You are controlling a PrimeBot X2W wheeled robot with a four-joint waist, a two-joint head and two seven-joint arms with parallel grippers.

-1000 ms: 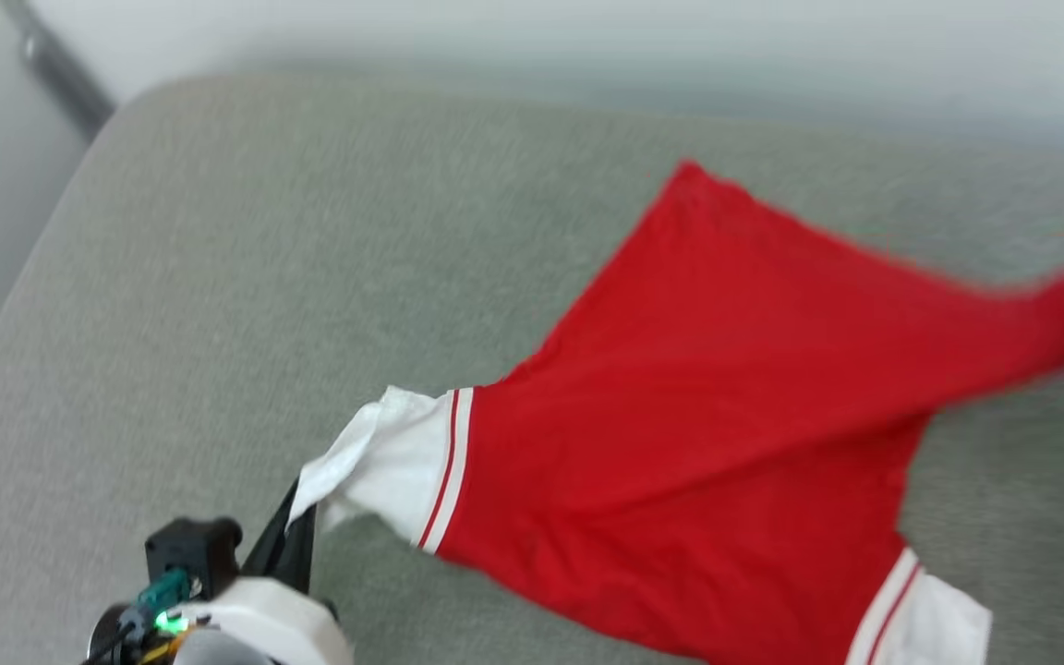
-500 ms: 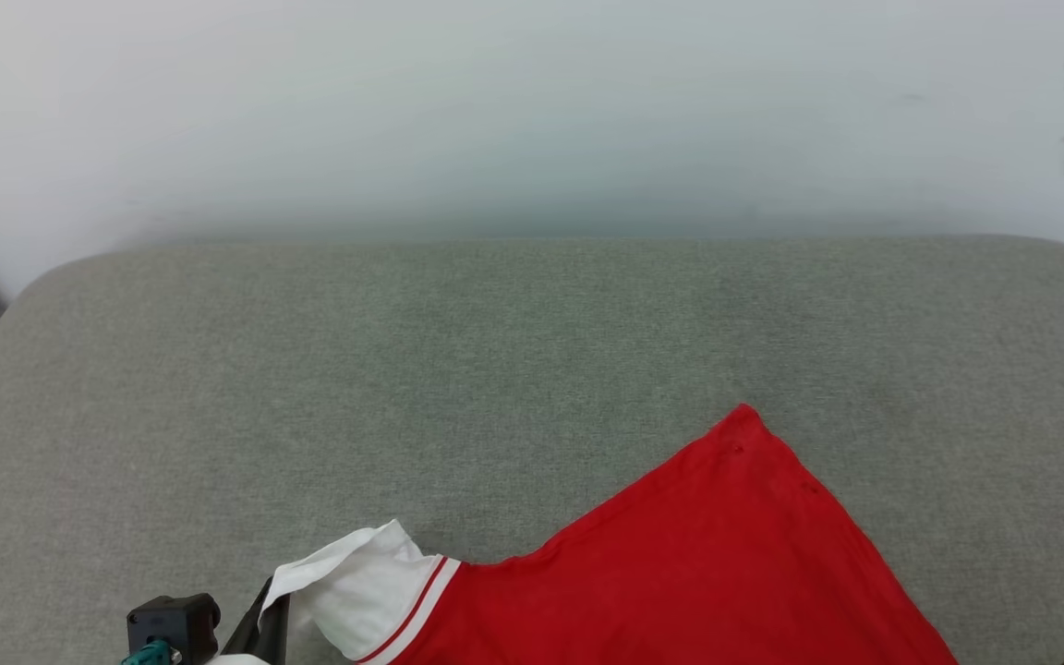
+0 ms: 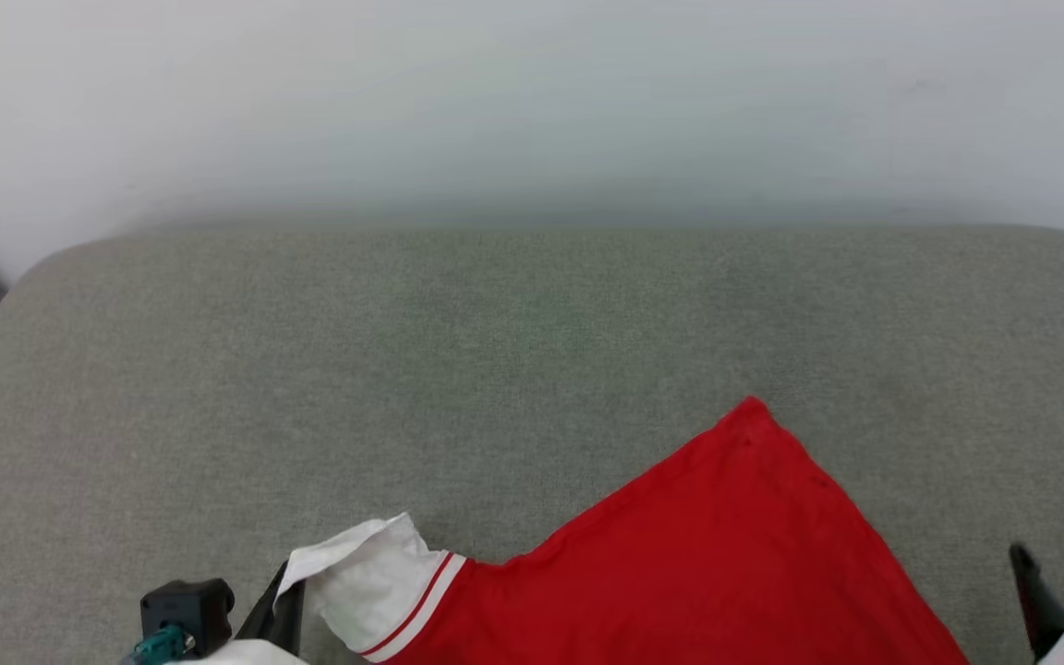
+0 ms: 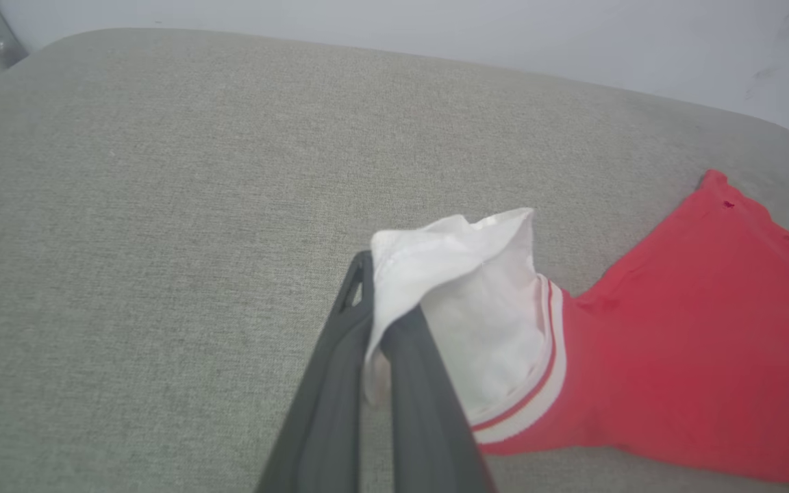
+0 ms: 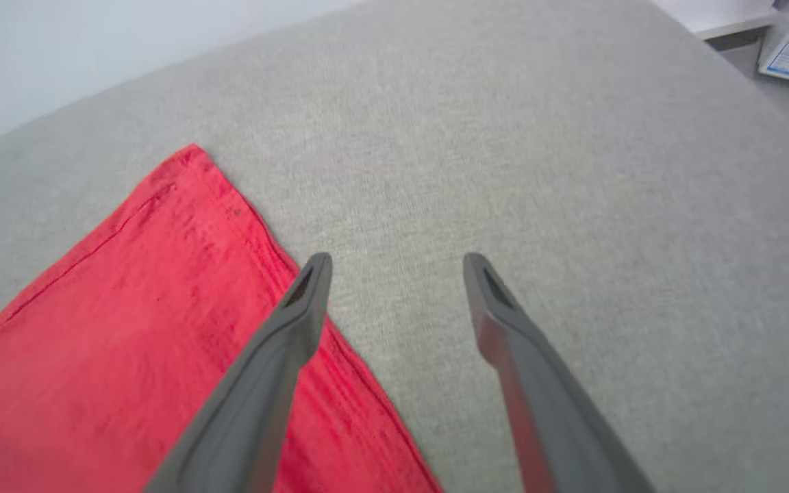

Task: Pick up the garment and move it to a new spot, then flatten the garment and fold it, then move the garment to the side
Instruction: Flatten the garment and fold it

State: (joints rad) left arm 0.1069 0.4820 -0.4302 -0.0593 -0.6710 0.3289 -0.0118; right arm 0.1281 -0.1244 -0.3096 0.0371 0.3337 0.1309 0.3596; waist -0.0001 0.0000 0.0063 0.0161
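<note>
Wide grey cushion [image 3: 495, 369] beyond the garment [image 3: 726, 554]

Grey-green padded surface [image 3: 310, 369] with a red garment [image 3: 698, 573] lying on it.
In the head view the garment sits toward 5 o'clock on the woven fabric top, one red corner pointing to 12 and its white sleeve [image 3: 366, 577] with red-and-white trim out at 7; the surface's rounded far corners lie at 10 and 2.

Head camera: high, looking down toward 12 o'clock across grey table [image 3: 495, 351] to wall [image 3: 532, 111]. Wrist cameras: low, close. All three share garment [image 3: 698, 554], red corner.
</note>
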